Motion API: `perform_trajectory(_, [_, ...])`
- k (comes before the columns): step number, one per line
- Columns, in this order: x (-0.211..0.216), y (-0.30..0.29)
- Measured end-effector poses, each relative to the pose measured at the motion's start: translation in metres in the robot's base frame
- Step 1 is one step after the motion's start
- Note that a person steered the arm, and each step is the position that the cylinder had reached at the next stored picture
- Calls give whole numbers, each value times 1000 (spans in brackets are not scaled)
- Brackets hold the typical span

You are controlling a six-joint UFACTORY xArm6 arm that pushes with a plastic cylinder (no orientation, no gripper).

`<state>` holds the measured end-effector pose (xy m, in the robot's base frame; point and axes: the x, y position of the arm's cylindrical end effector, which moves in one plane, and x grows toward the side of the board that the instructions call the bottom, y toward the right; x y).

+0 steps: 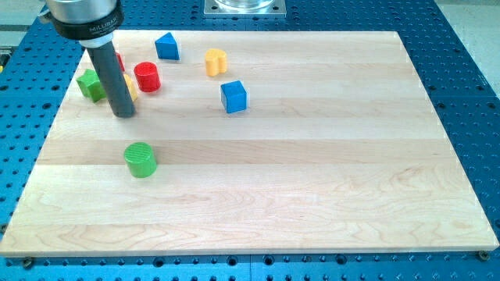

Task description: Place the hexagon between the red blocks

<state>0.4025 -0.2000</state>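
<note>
Camera view shows a pale wooden bench [312,172], its grain running in long planks, laid on a blue perforated metal plate [461,78]. The tool [109,70] is a straight dark grey rod with a matte surface, hung from a black collar at the view's top left. It has no parts that open or close, and nothing is gripped by it. My tip [123,115] is set down on the wood.

Just past the rod's right edge, slightly toward the view's top from my tip, a thin strip of a hidden yellow block [132,87] can be seen. Its shape cannot be made out, and whether the rod touches it cannot be told. If this is the hexagon, it lies tight against the tool.

A glossy red cylinder [146,76] stands upright just right of that strip. A second red block [119,61] is mostly covered by the rod, higher in the view. A green block [91,84] with angular faces sits close on the tool's left.

Further from the tool toward the view's top right, a blue block [166,47] with a peaked top is found, then a lobed yellow block [215,61]. A blue cube [233,96] lies well to the right of my tip. A green cylinder [141,160] with a ribbed top stands apart, toward the view's bottom from my tip.
</note>
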Motion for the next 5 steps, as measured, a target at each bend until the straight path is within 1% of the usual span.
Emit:
perform_trajectory(1, [-18,-3])
perform_trajectory(3, [-53,10])
perform_trajectory(4, [-30,-1])
perform_trajectory(5, [2,-29])
